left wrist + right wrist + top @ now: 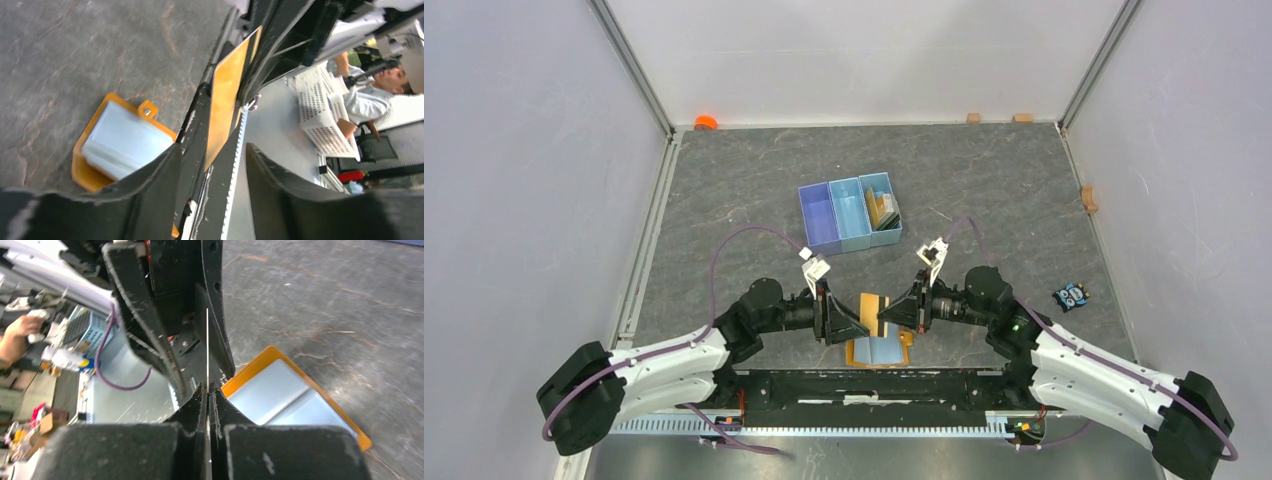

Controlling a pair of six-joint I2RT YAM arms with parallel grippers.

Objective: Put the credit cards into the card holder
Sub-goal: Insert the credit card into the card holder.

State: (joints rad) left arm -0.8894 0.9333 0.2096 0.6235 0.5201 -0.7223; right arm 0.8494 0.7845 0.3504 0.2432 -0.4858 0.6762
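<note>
Right gripper (pixel 888 318) has its jaws pinched tight on the gold card (pixel 873 307), just above the open card holder (pixel 894 350) on the table (pixel 984 190). Left gripper (pixel 854 327) jaws stand parted, gripping nothing. No card visibly slotted; more credit cards (pixel 884 209) wait in the blue tray (pixel 832 226).

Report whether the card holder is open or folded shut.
Open. The card holder lies spread, light-blue inner panels facing up within the orange border, clasp tab free.

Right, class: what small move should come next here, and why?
Probably draw the left end effector back from the gold credit card. Its jaws stand open around the card, while the right end effector is shut on the card's edge near the open card holder, so the right can then lower it in.
</note>
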